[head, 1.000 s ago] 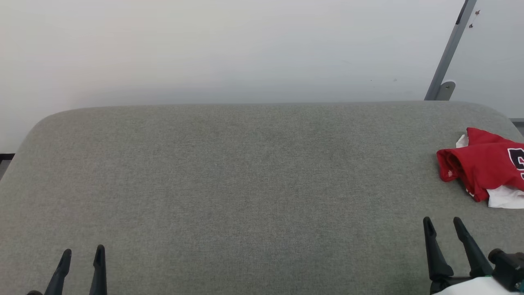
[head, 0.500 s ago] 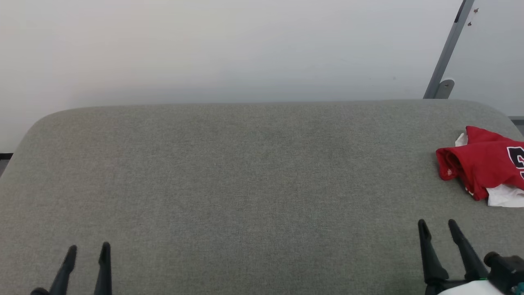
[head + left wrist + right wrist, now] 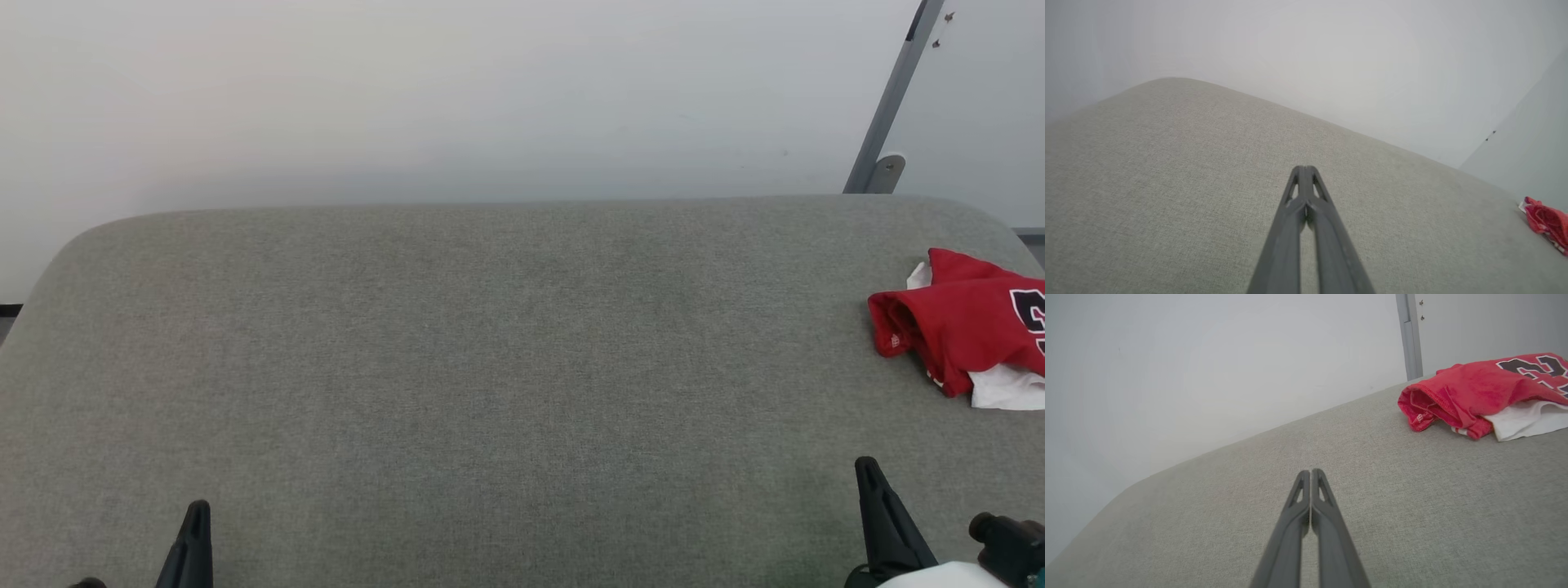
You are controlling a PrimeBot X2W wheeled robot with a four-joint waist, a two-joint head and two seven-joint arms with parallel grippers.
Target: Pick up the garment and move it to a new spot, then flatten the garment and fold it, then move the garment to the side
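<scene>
Ahead of my rig, I note a plain pale wall [image 3: 490,98], then a grey fabric surface [image 3: 490,367] with rounded corners. The garment [image 3: 955,327] lies bunched at its right edge. Left gripper [image 3: 1303,168] and right gripper [image 3: 1310,471]: fingers pressed together, empty.

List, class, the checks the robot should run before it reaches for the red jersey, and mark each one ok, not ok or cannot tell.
1. Target found: ok. The red jersey lies crumpled near the right end of the grey upholstered surface.
2. Grasp readiness of the right gripper: not ok. Its fingers are shut together and hold nothing.
3. Grasp readiness of the left gripper: not ok. It is shut as well, and empty.
4. Path from the right gripper to the red jersey: ok. Nothing lies between them.
5. Full extent of the red jersey: cannot tell. The right edge of the head view cuts it off.
</scene>
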